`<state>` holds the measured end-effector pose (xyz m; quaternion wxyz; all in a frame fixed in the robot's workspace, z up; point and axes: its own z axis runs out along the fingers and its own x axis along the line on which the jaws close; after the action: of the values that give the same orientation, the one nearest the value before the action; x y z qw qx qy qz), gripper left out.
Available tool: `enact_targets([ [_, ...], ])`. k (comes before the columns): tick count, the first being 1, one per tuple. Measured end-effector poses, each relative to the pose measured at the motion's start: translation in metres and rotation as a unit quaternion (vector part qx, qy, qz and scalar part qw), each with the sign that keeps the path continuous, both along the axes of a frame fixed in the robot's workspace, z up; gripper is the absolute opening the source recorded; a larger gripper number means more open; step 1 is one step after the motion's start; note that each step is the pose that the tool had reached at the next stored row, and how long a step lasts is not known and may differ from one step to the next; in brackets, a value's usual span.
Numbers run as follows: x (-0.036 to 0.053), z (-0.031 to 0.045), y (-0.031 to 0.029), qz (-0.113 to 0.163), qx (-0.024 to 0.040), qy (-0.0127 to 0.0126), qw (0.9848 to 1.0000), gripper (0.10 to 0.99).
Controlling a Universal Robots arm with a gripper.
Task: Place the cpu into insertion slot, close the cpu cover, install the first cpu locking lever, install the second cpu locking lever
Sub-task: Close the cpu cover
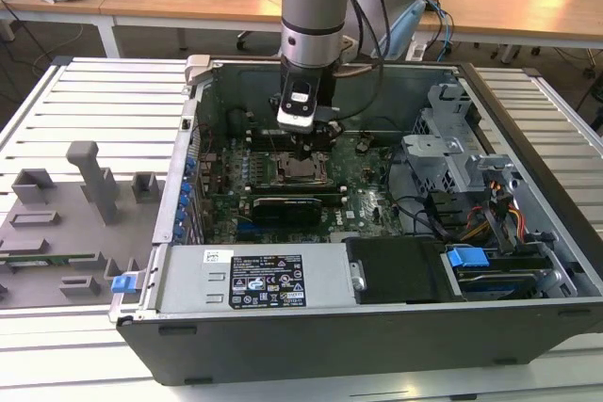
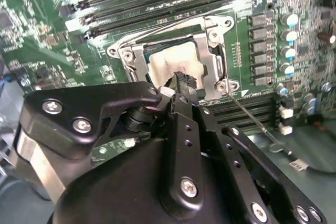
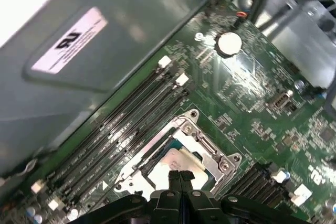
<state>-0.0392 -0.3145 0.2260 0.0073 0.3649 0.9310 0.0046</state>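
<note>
There is one big grey metal computer box [image 1: 377,345] and one flat green circuit board [image 1: 369,202]. There is one square, dark-framed insertion slot [image 1: 301,173] and one small, flat, silvery square cpu [image 2: 173,61]. There is also one round, shiny silver battery [image 3: 229,43].

Exterior view: high, further back, looking down into the open grey metal computer case [image 1: 377,345].
Both wrist views: close, sharing the thin square silvery cpu cover [image 2: 214,51] [image 3: 209,146].

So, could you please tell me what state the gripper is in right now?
Gripper: shut, gripping nothing, poised over the cpu.
</note>
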Motion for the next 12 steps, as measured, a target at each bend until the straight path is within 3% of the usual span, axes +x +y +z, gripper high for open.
enact_targets([
  [4, 0.0, 0.0, 0.0, 0.04, -0.0004, 0.0, 0.9992, 0.106],
  [9, 0.0, 0.0, 0.0, 0.091, -0.0006, 0.0, 0.9958, 0.106],
  [11, 0.0, 0.0, 0.0, 0.125, -0.0006, 0.0, 0.9922, 0.106],
  [12, 0.0, 0.0, 0.0, 0.147, -0.0006, 0.0, 0.9892, 0.106],
])
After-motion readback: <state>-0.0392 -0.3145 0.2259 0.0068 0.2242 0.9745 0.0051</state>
